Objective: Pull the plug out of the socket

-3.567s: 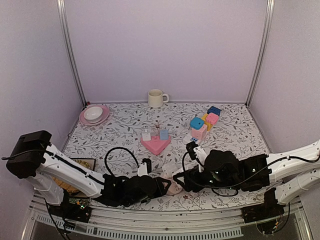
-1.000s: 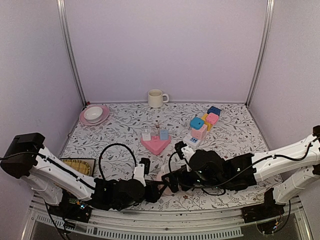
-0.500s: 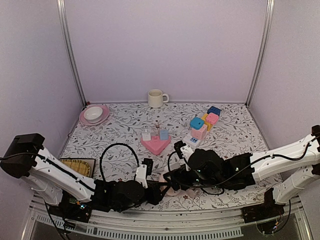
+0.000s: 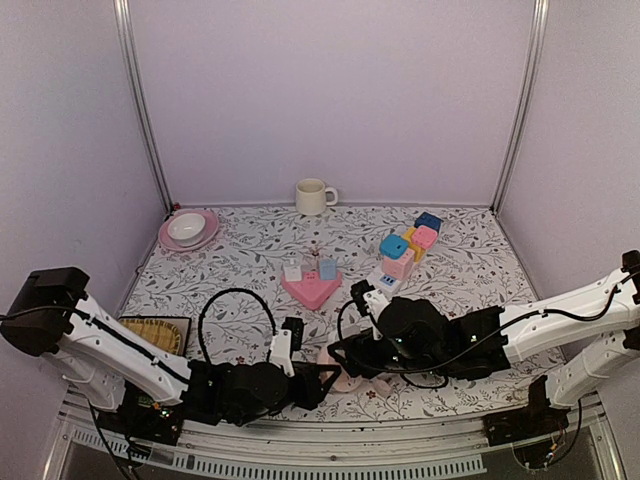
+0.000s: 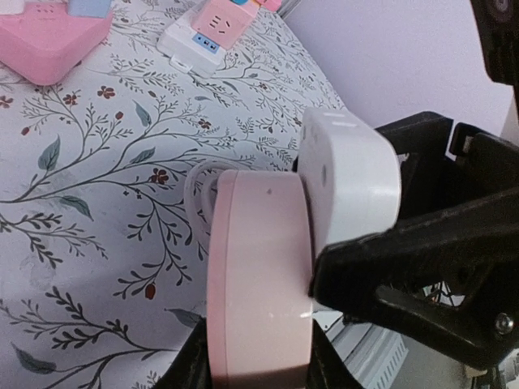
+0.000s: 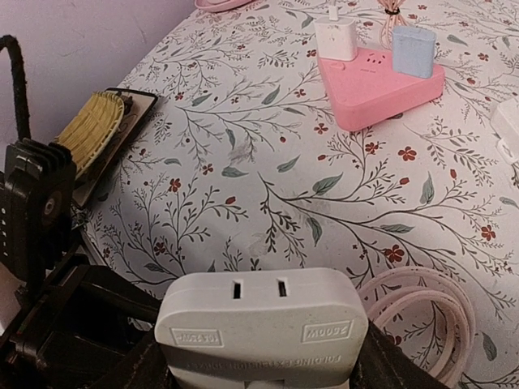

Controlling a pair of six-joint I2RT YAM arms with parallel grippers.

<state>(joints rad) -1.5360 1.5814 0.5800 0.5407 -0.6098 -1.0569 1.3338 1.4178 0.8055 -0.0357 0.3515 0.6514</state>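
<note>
Top view: my two arms reach inward along the near edge of the flowered counter point(image 4: 480, 270) and meet near the centre. The left gripper point(image 4: 322, 378) and right gripper point(image 4: 345, 362) face each other. The pink socket point(image 4: 343, 380) lies between them, mostly hidden under the black wrists. A black cable point(image 4: 235, 305) loops above the left arm. Farther back, well apart from the grippers, stand a pink triangular power strip point(image 4: 311, 289), a stack of coloured blocks point(image 4: 408, 247), a cream mug point(image 4: 314, 196) at the back wall, and a white bowl point(image 4: 186, 227) on a pink plate point(image 4: 206, 238).

Left wrist view: the left gripper is clenched on the pink socket, with a dark finger on each side at the bottom edge. The white plug point(image 5: 349, 174) sits flush against the socket's face. The right gripper's black fingers clamp the plug on two sides. A coil of pink cord point(image 5: 197, 185) lies on the counter just behind the socket.

Right wrist view: the plug fills the bottom of the frame between my right fingers, two slots on its upper face. The pink cord curls just to its right. The left gripper's black body blocks the lower left. Beyond, the power strip carries a white adapter point(image 6: 336, 36) and a blue adapter point(image 6: 413, 50).
</note>
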